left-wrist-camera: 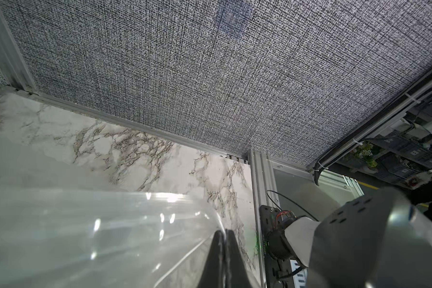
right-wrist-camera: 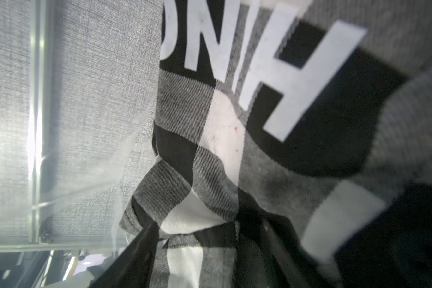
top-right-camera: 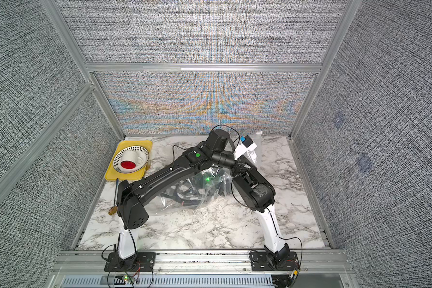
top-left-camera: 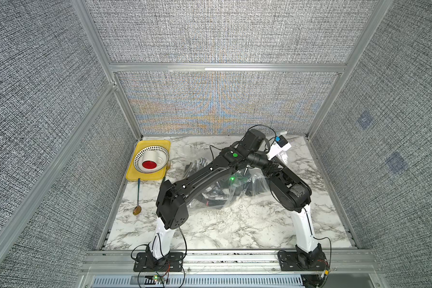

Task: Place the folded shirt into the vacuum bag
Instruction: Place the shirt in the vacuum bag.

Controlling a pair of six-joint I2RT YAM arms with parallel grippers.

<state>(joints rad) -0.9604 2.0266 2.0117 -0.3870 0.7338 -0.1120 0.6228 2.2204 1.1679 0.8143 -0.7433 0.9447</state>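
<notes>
The vacuum bag (top-left-camera: 231,200) (top-right-camera: 202,199) lies crumpled mid-table under both arms, and its clear film fills much of the left wrist view (left-wrist-camera: 97,237). The folded shirt (top-left-camera: 202,162) (right-wrist-camera: 210,124), black-white checked with large white letters, shows through the plastic. My left arm reaches across to the back right. Its gripper (left-wrist-camera: 225,233) (top-left-camera: 274,167) is shut on a raised edge of the bag film. My right gripper (right-wrist-camera: 208,222) is inside the bag, hidden in both top views. Its fingers (right-wrist-camera: 140,249) stand wide apart, open, with shirt cloth lying between them.
At the back left a yellow tray (top-left-camera: 145,176) holds a dotted bowl (top-left-camera: 139,165) with a white mug (top-left-camera: 151,159) in it. A spoon (top-left-camera: 138,194) lies in front of the tray. Fabric walls with aluminium rails enclose three sides. The right arm's base (left-wrist-camera: 279,239) is bolted to the front rail.
</notes>
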